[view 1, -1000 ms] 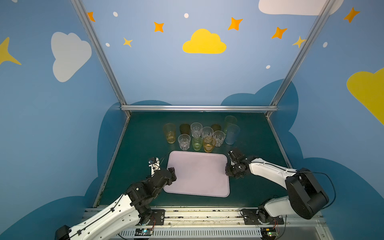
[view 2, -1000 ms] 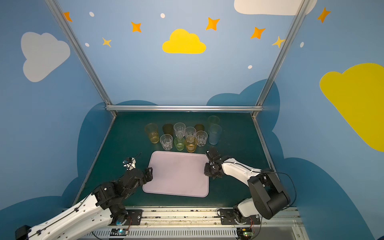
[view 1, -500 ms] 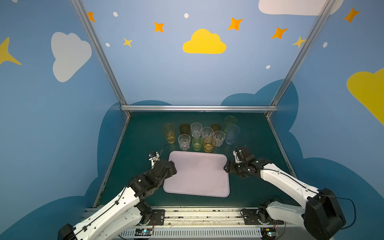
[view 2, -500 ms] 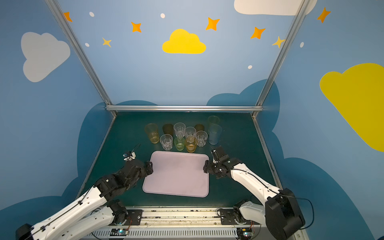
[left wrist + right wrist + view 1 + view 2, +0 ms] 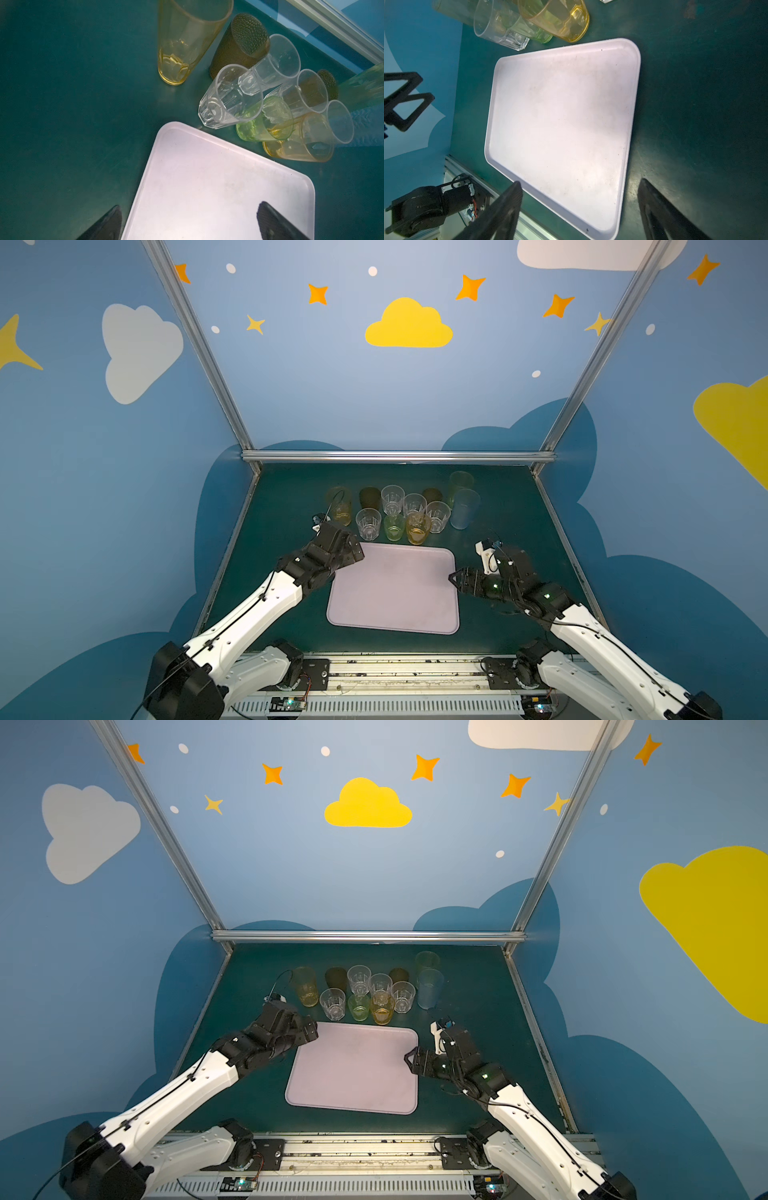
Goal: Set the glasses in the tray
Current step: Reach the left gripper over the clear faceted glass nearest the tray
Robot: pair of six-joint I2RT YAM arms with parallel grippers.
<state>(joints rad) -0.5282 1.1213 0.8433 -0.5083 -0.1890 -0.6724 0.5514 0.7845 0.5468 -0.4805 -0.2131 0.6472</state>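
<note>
Left gripper over far-left corner of flat pale lilac-pink tray, right gripper beside its right edge, in both top views. Dark green tabletop, blue cloud-painted walls. Tray's long axis runs left-right; translucent tumblers upright just behind. Left wrist view: jaws wide. Right wrist view: jaws wide.

Upright glasses clustered behind bare tray
</note>
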